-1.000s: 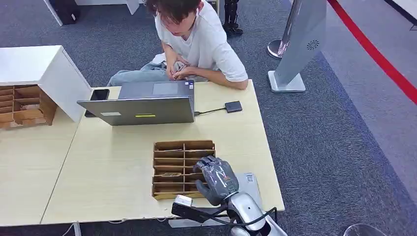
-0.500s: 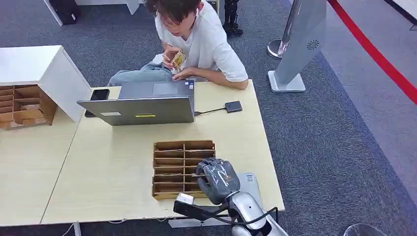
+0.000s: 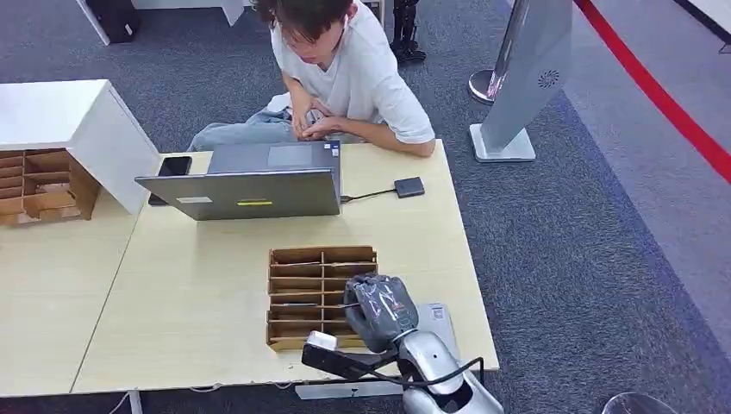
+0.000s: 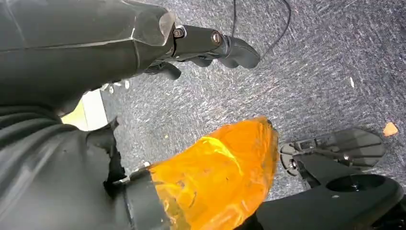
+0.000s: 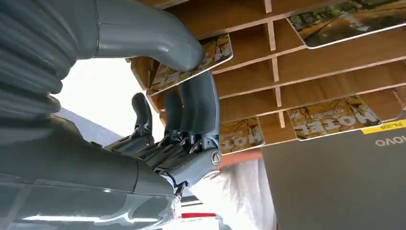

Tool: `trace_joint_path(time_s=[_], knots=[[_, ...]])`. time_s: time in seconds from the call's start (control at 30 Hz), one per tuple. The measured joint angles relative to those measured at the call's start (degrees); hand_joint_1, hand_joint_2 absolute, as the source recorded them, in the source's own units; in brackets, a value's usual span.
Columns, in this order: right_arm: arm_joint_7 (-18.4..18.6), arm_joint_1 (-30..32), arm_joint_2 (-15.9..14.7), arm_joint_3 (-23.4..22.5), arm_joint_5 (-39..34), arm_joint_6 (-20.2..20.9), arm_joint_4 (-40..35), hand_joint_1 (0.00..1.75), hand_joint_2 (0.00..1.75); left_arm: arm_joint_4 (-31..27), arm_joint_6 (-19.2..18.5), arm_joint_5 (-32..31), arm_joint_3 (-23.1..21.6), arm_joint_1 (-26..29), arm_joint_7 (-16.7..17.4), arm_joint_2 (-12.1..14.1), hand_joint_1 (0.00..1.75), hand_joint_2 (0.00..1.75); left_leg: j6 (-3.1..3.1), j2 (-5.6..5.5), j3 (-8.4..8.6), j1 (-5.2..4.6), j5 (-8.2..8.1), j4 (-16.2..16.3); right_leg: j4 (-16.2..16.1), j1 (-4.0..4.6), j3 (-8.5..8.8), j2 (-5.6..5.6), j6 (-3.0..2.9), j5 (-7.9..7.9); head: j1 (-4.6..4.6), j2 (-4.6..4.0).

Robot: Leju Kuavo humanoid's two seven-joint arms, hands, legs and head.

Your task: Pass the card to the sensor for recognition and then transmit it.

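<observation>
Right hand (image 3: 380, 312) at card rack (image 3: 321, 296), lower centre; thumb and fingers pinched card (image 5: 191, 64). Left hand (image 4: 210, 45) empty, fingers open. Sensor pass, handover remained.

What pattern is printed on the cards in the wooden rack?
The cards show a yellow autumn-tree photo with white lettering; the right wrist view shows it best.
</observation>
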Motion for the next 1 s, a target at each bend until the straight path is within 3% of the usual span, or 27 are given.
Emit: trace_joint_path(time_s=[0.23, 1.0], knots=[[-0.2, -0.6, 0.5, 0.0, -0.2, -0.1, 1.0, 1.75, 1.75, 0.0, -0.1, -0.3, -0.2, -0.2, 0.2, 0.0, 0.00, 0.00, 0.00, 0.00, 0.00, 0.00, 0.00, 0.0, 0.0, 0.00, 0.00, 0.00, 0.00, 0.00, 0.00, 0.00], [-1.4, -0.6, 0.7, -0.7, 0.0, -2.6, -2.7, 1.75, 1.75, 0.0, 0.0, 1.2, -1.2, -0.2, 0.3, 0.0, 0.00, 0.00, 0.00, 0.00, 0.00, 0.00, 0.00, 0.0, 0.0, 0.00, 0.00, 0.00, 0.00, 0.00, 0.00, 0.00]])
